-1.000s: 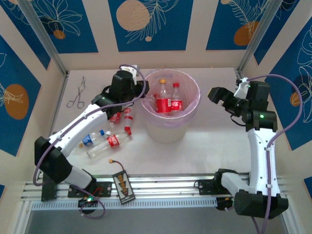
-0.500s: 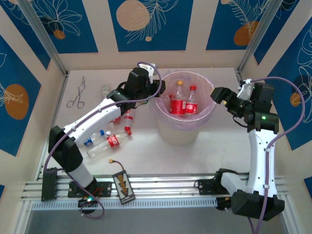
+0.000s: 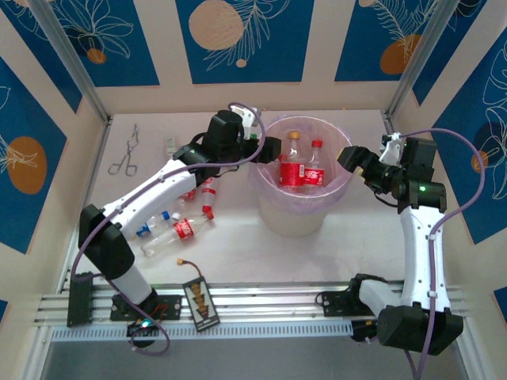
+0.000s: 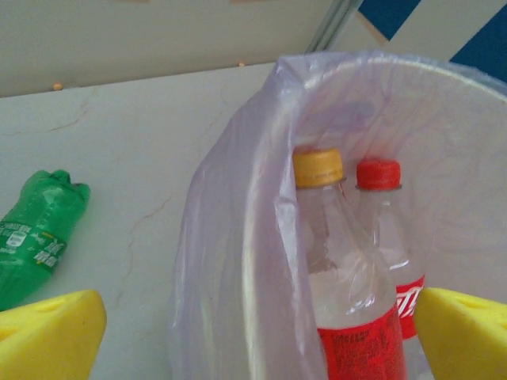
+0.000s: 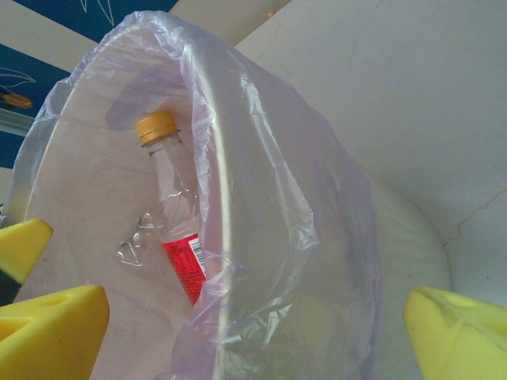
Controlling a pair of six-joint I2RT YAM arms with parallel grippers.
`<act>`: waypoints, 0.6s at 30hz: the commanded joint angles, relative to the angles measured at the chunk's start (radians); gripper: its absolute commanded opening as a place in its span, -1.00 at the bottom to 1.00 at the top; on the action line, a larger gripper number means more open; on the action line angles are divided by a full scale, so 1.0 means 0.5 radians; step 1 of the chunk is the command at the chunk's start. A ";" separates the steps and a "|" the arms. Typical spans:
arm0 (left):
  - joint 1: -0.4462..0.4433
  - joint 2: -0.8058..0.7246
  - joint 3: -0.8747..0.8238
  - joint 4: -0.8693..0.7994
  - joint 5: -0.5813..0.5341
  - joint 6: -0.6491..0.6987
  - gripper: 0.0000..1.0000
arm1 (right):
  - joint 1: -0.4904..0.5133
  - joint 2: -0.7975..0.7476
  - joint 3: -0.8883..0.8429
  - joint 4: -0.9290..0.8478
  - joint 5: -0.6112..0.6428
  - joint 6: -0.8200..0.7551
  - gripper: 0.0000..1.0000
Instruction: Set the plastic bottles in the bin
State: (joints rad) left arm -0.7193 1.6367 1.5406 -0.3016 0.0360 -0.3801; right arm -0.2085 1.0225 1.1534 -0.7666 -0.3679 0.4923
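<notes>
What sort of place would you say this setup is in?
Probably a robotics lab's enclosed test booth: the left arm and right arm are bolted to a metal rail at a white table, printed blue panels wall it in, and plastic bottles lie staged beside a lined bin.

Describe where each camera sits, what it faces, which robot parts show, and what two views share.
Top external: above, behind the arms, looking down on the table; both arms flank the bin.
Left wrist: on left arm, facing the bin's rim; yellow fingertips at lower corners.
Right wrist: on right arm, facing the bin's other side; yellow fingertips low.
Shared: both wrist views show the yellow-capped bottle.
</notes>
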 commanded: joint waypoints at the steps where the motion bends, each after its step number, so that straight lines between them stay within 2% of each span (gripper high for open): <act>1: 0.025 -0.121 -0.022 -0.213 -0.035 0.163 1.00 | 0.021 0.031 -0.003 0.036 -0.046 0.009 0.92; 7: 0.155 -0.410 -0.142 -0.585 -0.318 0.162 1.00 | 0.027 0.056 0.010 0.044 -0.019 -0.020 0.92; 12: 0.345 -0.604 -0.293 -0.902 -0.402 0.126 1.00 | 0.030 0.089 0.022 0.078 -0.042 -0.024 0.91; 18: 0.608 -0.758 -0.542 -0.899 -0.387 0.125 1.00 | 0.042 0.130 0.039 0.089 -0.065 -0.051 0.90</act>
State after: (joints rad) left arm -0.4526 1.2739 1.3113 -0.6956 -0.1371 -0.3267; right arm -0.1932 1.0836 1.1538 -0.7254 -0.3717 0.4877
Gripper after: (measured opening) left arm 0.998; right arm 0.953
